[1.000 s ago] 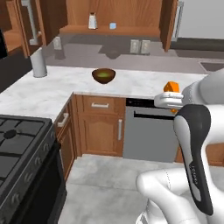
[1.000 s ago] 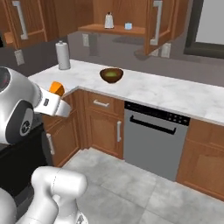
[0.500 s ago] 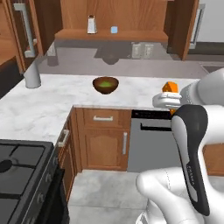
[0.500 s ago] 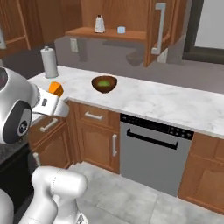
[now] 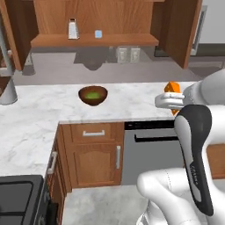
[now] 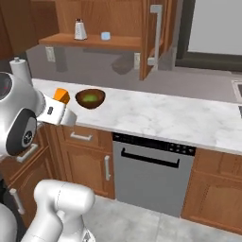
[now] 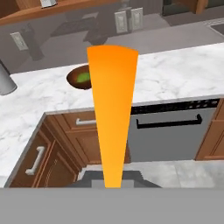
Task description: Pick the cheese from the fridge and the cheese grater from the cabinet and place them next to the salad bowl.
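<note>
Driving closer, tool carries cheese toward salad bowl.

The cheese hides the end effector's fingertips in the hand view — and part of the bowl. The grater is cut off by the top edge.

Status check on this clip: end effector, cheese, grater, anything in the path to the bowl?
End effector shut on cheese, short of the counter. Cheese grater on cabinet shelf. Salad bowl on counter, nothing blocking.
</note>
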